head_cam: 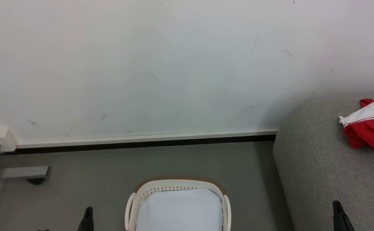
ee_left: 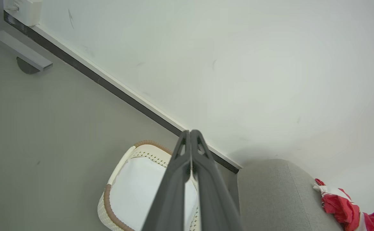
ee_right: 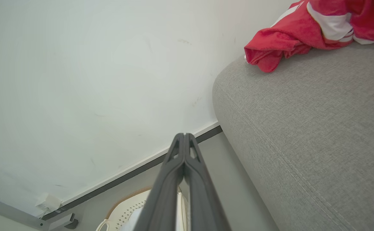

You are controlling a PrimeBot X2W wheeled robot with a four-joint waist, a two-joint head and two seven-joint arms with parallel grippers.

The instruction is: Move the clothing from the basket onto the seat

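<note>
Nearest, the left tool (ee_left: 190, 132) and the right tool (ee_right: 184, 134), each with two long dark fingers, are pressed fully together and grip nothing. Between them on the grey floor (head_cam: 78, 179) stands the oval cream-white plastic basket (head_cam: 178, 183) with a brown rim, its visible part showing white lining (head_cam: 180, 208). To its right is the large light grey fabric sofa (head_cam: 315, 166). Farther back on the sofa lies the crumpled bright red-and-white clothing (head_cam: 371, 128), probably jerseys, near the white wall (head_cam: 161, 64).
</note>
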